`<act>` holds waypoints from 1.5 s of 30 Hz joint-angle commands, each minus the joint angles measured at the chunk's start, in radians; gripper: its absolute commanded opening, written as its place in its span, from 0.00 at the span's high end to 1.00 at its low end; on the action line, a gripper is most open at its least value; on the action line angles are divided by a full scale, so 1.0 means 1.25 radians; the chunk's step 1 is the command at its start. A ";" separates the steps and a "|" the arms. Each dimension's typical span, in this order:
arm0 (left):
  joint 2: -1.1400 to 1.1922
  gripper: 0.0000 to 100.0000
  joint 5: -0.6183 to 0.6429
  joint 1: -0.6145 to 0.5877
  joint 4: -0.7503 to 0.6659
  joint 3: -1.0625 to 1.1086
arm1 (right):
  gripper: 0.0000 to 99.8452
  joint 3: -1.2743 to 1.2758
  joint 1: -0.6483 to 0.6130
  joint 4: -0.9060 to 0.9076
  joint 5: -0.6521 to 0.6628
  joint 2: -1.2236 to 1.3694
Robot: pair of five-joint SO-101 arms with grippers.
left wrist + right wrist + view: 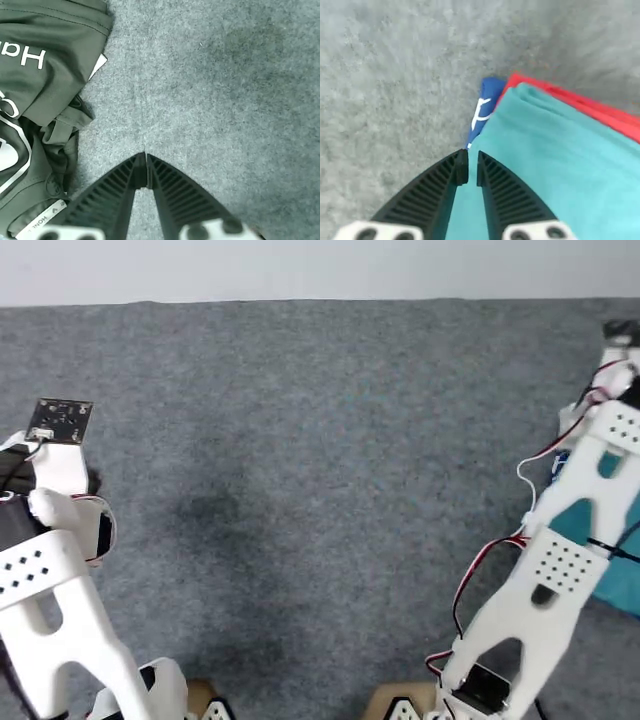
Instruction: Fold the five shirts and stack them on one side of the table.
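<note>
A crumpled dark green shirt (35, 90) with white print lies on the grey carpet, just beside my left gripper (146, 159). That gripper is shut, holds nothing and points down at bare carpet. A folded teal shirt (560, 170) tops a stack over a red shirt (580, 102) and a blue shirt (489, 95). My right gripper (469, 167) hovers over the teal shirt's near edge, its fingers almost touching and gripping nothing. In the high view the teal shirt (622, 585) lies at the table's right edge, under the right arm (565, 560).
Grey carpet (320, 490) covers the whole table between the two arms. The left arm (50, 570) stands at the left edge. The table's far edge runs along a pale wall (320, 270). Red and white cables (480, 565) hang from the right arm.
</note>
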 commanded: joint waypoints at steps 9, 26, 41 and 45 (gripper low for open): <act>-0.077 0.99 -0.002 -0.012 0.036 -0.083 | 0.96 0.559 -0.010 0.031 -0.012 -0.450; 0.363 0.82 -0.228 -0.232 -0.177 -0.217 | 0.96 1.150 -0.159 0.031 -0.091 -0.825; 0.790 0.82 -0.331 -0.365 -0.261 -0.679 | 0.96 1.316 -0.158 0.030 -0.091 -0.881; 0.862 0.83 -0.357 -0.365 -0.254 -0.706 | 0.96 1.316 -0.158 0.030 -0.091 -0.881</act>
